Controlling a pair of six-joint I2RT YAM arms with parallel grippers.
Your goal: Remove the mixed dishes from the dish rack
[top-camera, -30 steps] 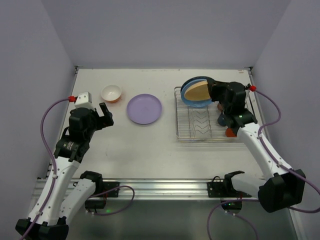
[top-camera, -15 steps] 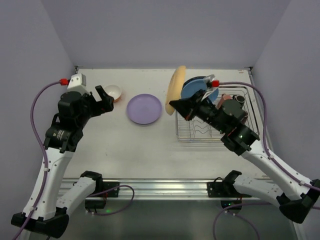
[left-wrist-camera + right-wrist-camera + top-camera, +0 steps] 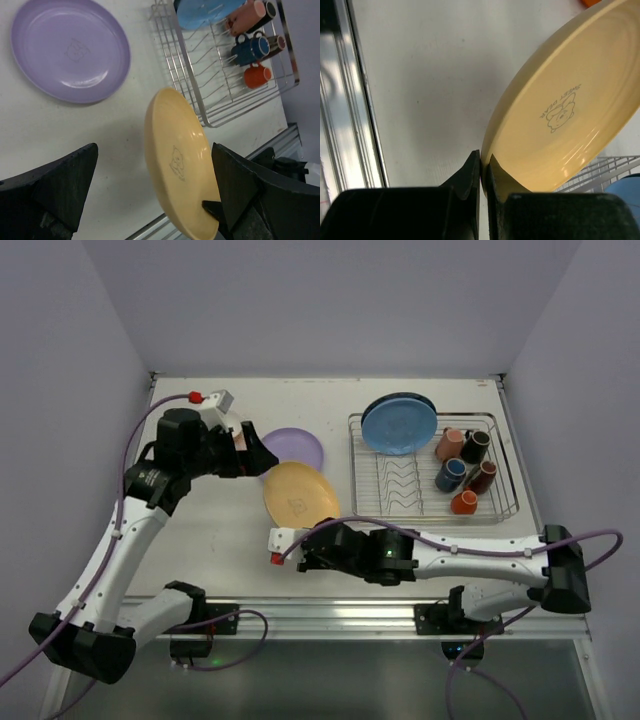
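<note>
White table (image 3: pixel 225 540), lilac walls (image 3: pixel 330 300); dish rack (image 3: pixel 395 486) on table's right.

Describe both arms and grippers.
The left arm and right arm have white shells and black joints. The left gripper and right gripper are black with wedge-shaped fingers. A purple cable runs along each arm to a red plug near the wrist.

A robotics lab cell: bare pale walls (image 3: pixel 330 300) enclose the white table (image 3: pixel 240 540) on three sides, an aluminium rail (image 3: pixel 330 615) along its near edge.
</note>
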